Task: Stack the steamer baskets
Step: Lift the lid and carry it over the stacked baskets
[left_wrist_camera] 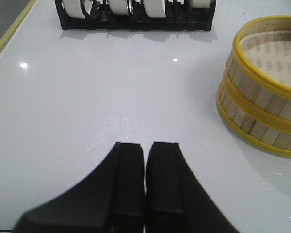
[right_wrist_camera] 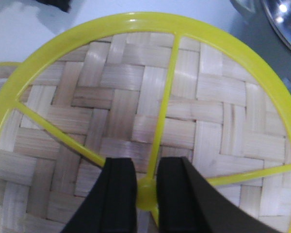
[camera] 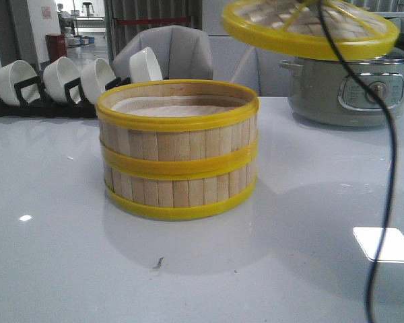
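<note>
White tabletop (camera: 67,256) carries two stacked steamer baskets (camera: 178,149), with a rack of white bowls (camera: 60,84) behind them and a grey pot (camera: 353,87) behind and to their right. Above and to the right of the baskets, the right gripper (right_wrist_camera: 146,187) pinches the centre hub of the woven lid (right_wrist_camera: 136,116), holding it in the air. Left of the baskets, the left gripper (left_wrist_camera: 145,167) has its fingers pressed together on nothing.

Both tools look the same to me: chunky matte black fingers, squared-off at the tips and flaring out wider toward the base. The left tool (left_wrist_camera: 145,160) has flat blocky pads, and so does the right tool (right_wrist_camera: 146,177). A thin black cable (camera: 389,168) dangles down on the right side.
</note>
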`<state>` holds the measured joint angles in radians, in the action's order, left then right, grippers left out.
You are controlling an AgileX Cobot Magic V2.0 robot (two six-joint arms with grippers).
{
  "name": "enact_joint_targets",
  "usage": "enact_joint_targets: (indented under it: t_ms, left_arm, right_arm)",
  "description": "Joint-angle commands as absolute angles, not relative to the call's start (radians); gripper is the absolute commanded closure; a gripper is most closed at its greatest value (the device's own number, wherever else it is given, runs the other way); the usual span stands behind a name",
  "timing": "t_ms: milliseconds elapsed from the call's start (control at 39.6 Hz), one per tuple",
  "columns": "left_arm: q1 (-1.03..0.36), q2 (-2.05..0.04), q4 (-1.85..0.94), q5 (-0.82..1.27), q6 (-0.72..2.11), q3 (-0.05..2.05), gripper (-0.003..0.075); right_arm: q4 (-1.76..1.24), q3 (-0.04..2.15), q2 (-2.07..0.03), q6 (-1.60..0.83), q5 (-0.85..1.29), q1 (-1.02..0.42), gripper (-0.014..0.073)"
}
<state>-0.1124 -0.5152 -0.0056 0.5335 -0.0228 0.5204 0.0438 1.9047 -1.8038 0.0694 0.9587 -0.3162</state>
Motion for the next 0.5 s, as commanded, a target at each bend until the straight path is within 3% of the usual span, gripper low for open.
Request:
enact_joint_targets:
  t_ms: [0, 227, 480]
  left_arm:
    - [-0.11, -0.518, -0.008, 0.451, -0.028, 0.551, 0.0623]
    - [-0.11, -0.518, -0.008, 0.451, -0.028, 0.551, 0.0623]
    - [-0.11, -0.518, -0.008, 0.451, -0.028, 0.551, 0.0623]
  right_arm:
    - [0.048, 2.001, -1.791, 0.067, 0.917, -0.386, 0.0558]
    - [0.043, 2.14, -1.922, 0.067, 0.932, -0.536, 0.0558]
    - [0.047, 2.225, -2.015, 0.066, 0.931, -0.598, 0.0558]
